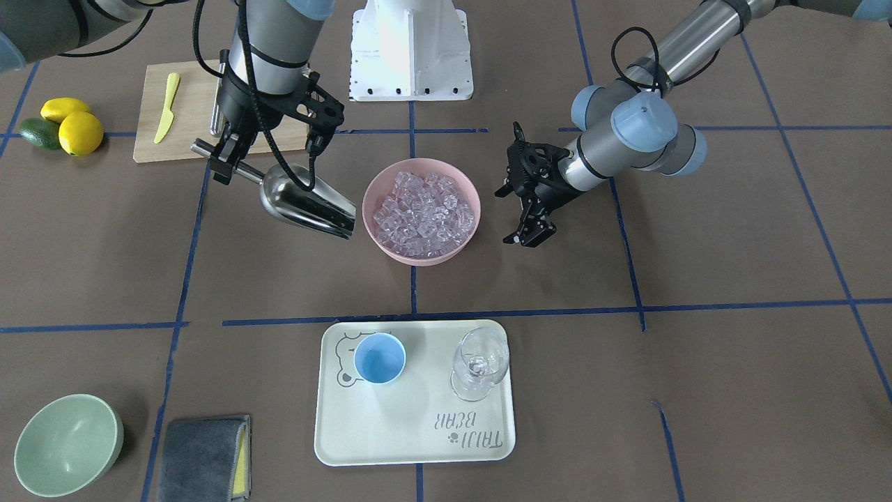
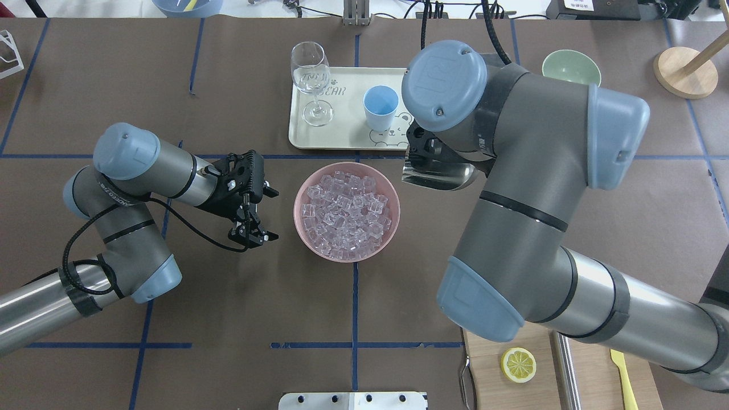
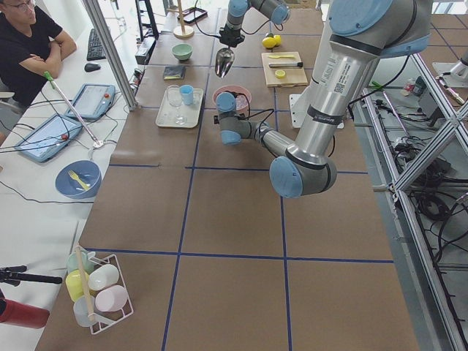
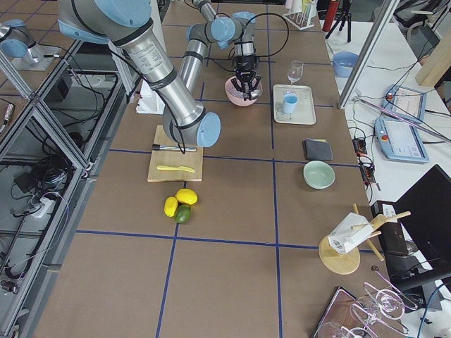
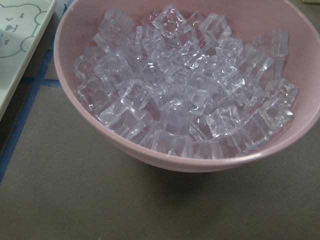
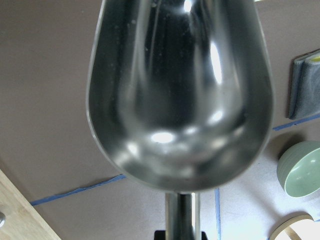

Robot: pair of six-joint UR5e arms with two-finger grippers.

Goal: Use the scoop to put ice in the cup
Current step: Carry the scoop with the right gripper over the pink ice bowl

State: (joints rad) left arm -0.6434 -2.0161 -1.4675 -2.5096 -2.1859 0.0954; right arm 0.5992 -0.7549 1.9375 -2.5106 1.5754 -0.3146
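Clear ice point(image 1: 421, 213) cubes fill a pink bowl point(image 1: 468, 240) at the table's middle; the left wrist view looks at the ice point(image 5: 185, 90) from close up. My right gripper point(image 1: 226, 162) is shut on the rod handle of the steel scoop point(image 1: 306, 202). The scoop hangs tilted beside the bowl with its mouth towards it, and its trough point(image 6: 180, 100) is empty. On the bowl's other side, my left gripper point(image 2: 272, 215) stands open and holds nothing. The light-blue cup point(image 1: 380, 358) stands empty on a cream tray point(image 1: 418, 432).
A clear wine glass point(image 1: 481, 362) stands on the tray next to the cup. A green bowl point(image 1: 66, 443) and a grey cloth point(image 1: 205, 457) sit at one corner. A cutting board point(image 1: 150, 146) with a yellow knife, lemons point(image 1: 80, 132) and an avocado lie behind the scoop. A person point(image 3: 29, 44) sits beside the table.
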